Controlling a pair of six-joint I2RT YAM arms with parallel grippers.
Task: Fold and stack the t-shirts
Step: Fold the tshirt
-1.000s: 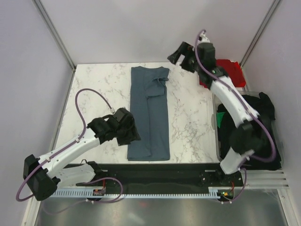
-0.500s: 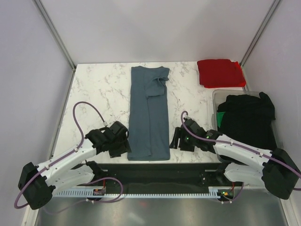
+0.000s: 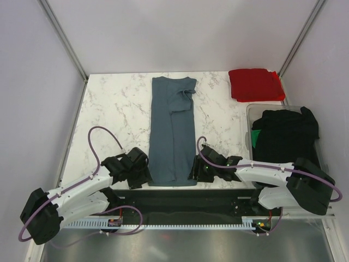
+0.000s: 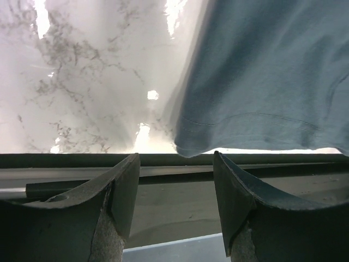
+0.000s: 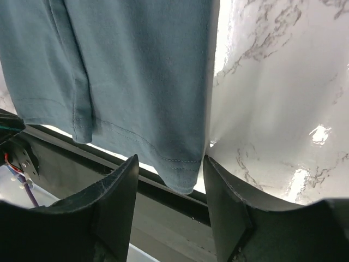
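A slate blue-grey t-shirt (image 3: 173,131) lies folded into a long strip down the middle of the marble table (image 3: 120,109), collar far, hem near. My left gripper (image 3: 143,176) stands open at the hem's near-left corner (image 4: 188,147), nothing between its fingers. My right gripper (image 3: 194,170) is open at the near-right corner; the hem corner (image 5: 185,169) hangs just ahead of its jaws, not pinched. A folded red t-shirt (image 3: 254,84) lies at the far right. Black t-shirts (image 3: 286,136) fill a bin on the right.
The clear bin (image 3: 250,117) stands at the table's right edge. A black rail (image 3: 180,197) runs along the near edge just below both grippers. Grey walls close the table in on three sides.
My right arm swung from the far right corner down to the shirt's near-right hem corner, its jaws narrowing. My left gripper slid nearer to the near-left hem corner.
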